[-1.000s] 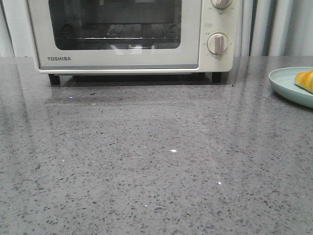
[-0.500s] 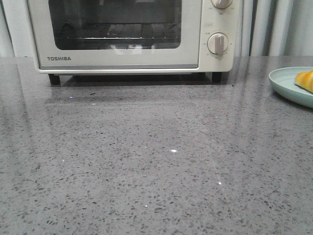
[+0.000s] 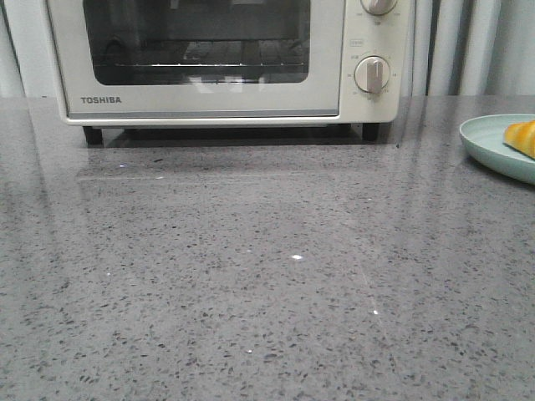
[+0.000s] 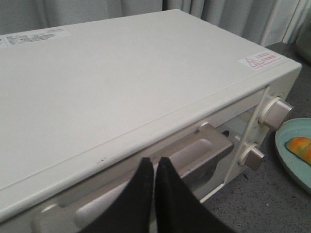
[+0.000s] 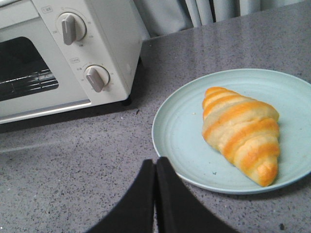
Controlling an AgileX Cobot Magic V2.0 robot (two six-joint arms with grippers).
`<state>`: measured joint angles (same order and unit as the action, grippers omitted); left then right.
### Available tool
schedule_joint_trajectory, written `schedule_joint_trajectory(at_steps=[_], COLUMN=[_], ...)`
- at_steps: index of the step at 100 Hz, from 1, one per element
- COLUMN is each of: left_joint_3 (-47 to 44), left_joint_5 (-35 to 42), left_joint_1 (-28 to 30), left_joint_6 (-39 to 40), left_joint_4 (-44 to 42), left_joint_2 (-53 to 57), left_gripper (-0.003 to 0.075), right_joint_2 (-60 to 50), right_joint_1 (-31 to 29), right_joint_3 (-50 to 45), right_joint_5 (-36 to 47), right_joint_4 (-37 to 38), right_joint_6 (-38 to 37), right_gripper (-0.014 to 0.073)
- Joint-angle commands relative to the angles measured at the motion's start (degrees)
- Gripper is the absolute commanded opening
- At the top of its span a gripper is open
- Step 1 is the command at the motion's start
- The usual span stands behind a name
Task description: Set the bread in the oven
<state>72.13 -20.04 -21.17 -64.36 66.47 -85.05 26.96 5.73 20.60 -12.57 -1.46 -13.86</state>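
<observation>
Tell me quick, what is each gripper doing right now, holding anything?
Left gripper: closed, holding nothing, just above the oven door handle.
Right gripper: closed, holding nothing, near the plate with the bread.

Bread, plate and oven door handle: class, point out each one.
bread [image 5: 241, 133], right wrist view, middle of its striped top.
plate [image 5: 177, 131], right wrist view, bare inner surface.
oven door handle [image 4: 194, 150], left wrist view, recessed metal grip.

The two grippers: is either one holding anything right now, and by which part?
Nothing is held. The left gripper is shut above the oven handle; the right gripper is shut, short of the bread.
</observation>
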Motion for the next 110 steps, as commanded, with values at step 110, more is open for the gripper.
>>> schedule_joint_trajectory(at_steps=[110], left_joint_3=[2.1], left_joint_5=[2.9], left_joint_1=[-0.5], left_joint_6=[0.1], left_joint_4=[-6.3], left_joint_2=[0.0], left_gripper=[-0.0021], right_joint_2=[0.5], right_joint_1=[-0.2], right_joint_3=[2.1], right_joint_5=[4.1], right_joint_4=[0.4], right_joint_6=[0.1], right_gripper=[-0.0057])
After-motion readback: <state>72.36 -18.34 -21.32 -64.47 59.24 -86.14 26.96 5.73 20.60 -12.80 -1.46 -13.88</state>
